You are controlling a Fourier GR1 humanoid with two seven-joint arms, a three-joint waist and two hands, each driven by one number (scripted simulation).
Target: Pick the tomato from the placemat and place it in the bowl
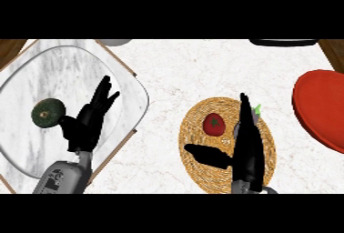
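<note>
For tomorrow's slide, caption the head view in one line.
Right hand open beside the tomato on the placemat; red bowl waits at right.

The table [201,68] has a pale, marbled top with faint veining, evenly lit. Brown wood shows at the upper left corner [10,48] and the upper right corner [332,50]. A light rounded thing [118,42] and a dark one [282,42] are cut off by the far edge.

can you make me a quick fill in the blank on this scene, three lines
1. The tomato lies on the woven ____.
2. The right hand hovers beside the tomato with its fingers ____.
3. The red bowl sits at the view's ____ edge.

Missing words: placemat; straight; right
</note>
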